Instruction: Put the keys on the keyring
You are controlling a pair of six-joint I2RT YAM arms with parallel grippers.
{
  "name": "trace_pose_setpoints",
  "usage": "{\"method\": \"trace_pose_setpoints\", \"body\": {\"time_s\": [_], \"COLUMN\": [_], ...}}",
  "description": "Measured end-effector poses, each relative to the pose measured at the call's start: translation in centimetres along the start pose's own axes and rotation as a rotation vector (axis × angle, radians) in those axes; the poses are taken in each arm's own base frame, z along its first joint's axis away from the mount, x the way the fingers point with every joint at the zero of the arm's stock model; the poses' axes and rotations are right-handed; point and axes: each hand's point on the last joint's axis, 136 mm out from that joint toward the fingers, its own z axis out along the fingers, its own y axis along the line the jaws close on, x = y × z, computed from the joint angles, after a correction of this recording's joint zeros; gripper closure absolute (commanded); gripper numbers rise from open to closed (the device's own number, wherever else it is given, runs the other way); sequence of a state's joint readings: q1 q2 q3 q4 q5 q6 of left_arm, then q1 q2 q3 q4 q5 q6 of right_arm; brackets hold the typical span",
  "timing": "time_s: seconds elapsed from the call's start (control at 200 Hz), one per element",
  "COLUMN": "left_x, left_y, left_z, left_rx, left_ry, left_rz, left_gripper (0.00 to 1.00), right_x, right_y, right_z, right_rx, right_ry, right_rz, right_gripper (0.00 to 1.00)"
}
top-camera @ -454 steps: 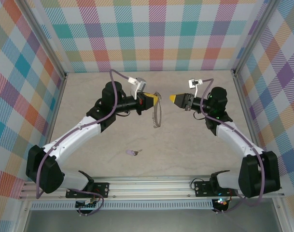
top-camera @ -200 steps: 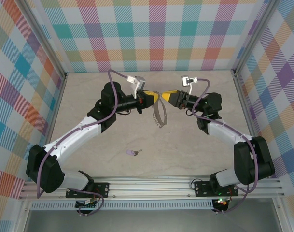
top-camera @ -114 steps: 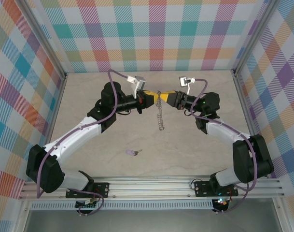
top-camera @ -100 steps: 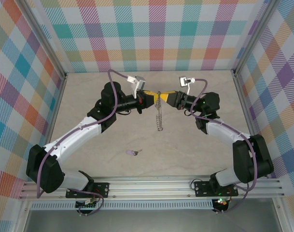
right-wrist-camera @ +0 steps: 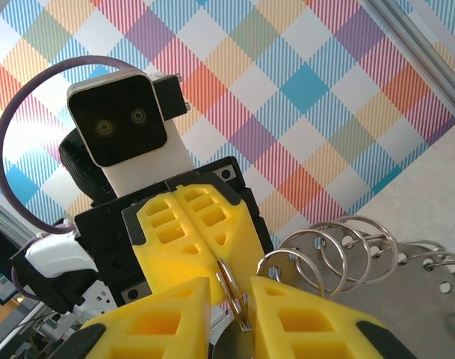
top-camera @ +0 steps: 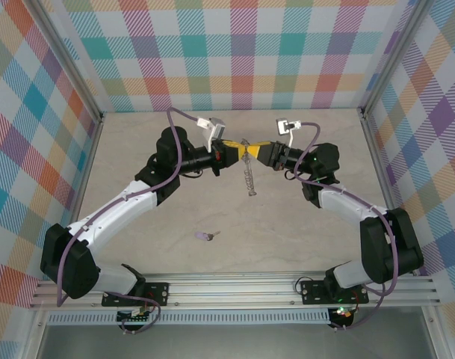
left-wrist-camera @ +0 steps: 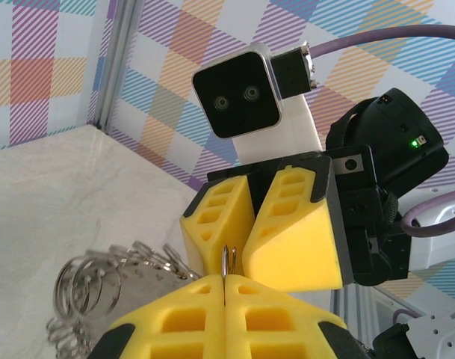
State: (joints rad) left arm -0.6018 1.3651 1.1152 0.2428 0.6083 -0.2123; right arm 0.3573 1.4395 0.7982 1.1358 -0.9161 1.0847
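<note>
Keyring [top-camera: 249,173] hangs mid-air between both arms now. A couple seconds back only the left gripper [top-camera: 240,151] pinched it; since then the right gripper [top-camera: 251,150] moved in nose-to-nose, fingers narrowed around a loop, maybe not fully clamped. Purple key [top-camera: 205,236] hasn't budged on the table [top-camera: 287,224].

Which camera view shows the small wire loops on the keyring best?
The right wrist view: the wire loops fan out sharp and large. In the left wrist view they are blurred. From the top view the keyring hangs thin and edge-on.

Shiny metal keyring [top-camera: 248,176], matt yellow plastic fingers [left-wrist-camera: 294,239], smooth stone-look table [top-camera: 287,239].
</note>
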Motion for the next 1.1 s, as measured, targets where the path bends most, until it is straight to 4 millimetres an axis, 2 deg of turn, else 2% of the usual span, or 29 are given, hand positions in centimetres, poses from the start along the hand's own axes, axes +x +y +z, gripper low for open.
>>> {"method": "trace_pose_setpoints", "body": {"time_s": [0.1, 0.24, 0.46, 0.5, 0.63, 0.71, 0.82, 0.935, 1.1], "left_x": [-0.1, -0.1, -0.2, 0.0, 0.5, 0.2, -0.6, -1.5, -1.5], "left_y": [0.0, 0.0, 0.2, 0.3, 0.7, 0.4, -0.7, -1.8, -2.4], "left_z": [0.0, 0.0, 0.0, 0.0, -0.1, -0.9, -2.4, -3.7, -4.1], "left_rx": [0.001, -0.002, -0.012, -0.021, -0.065, -0.090, -0.098, -0.099, -0.084], "left_ry": [-0.002, -0.005, -0.008, -0.003, 0.042, 0.049, 0.045, 0.033, 0.064], "left_rz": [0.002, -0.001, -0.002, -0.006, -0.001, 0.018, 0.069, 0.121, 0.143], "left_gripper": [1.00, 1.00, 1.00, 0.94, 0.57, 0.48, 0.42, 0.41, 0.49], "right_x": [0.1, 0.1, 0.3, 0.4, 1.6, 1.8, 1.1, 0.8, 1.9], "right_y": [0.1, 0.0, -0.1, -0.3, -0.5, 0.2, 2.1, 3.8, 3.7], "right_z": [0.1, 0.1, 0.0, 0.0, -0.5, -0.8, -1.0, -1.2, -1.8], "right_rx": [-0.003, -0.001, 0.004, 0.014, 0.083, 0.127, 0.159, 0.171, 0.197], "right_ry": [0.003, 0.002, 0.005, 0.010, 0.070, 0.114, 0.161, 0.197, 0.262], "right_rz": [0.002, 0.000, -0.019, -0.024, -0.059, -0.109, -0.219, -0.307, -0.319], "right_gripper": [0.81, 1.00, 1.00, 1.00, 1.00, 1.00, 1.00, 1.00, 1.00]}}
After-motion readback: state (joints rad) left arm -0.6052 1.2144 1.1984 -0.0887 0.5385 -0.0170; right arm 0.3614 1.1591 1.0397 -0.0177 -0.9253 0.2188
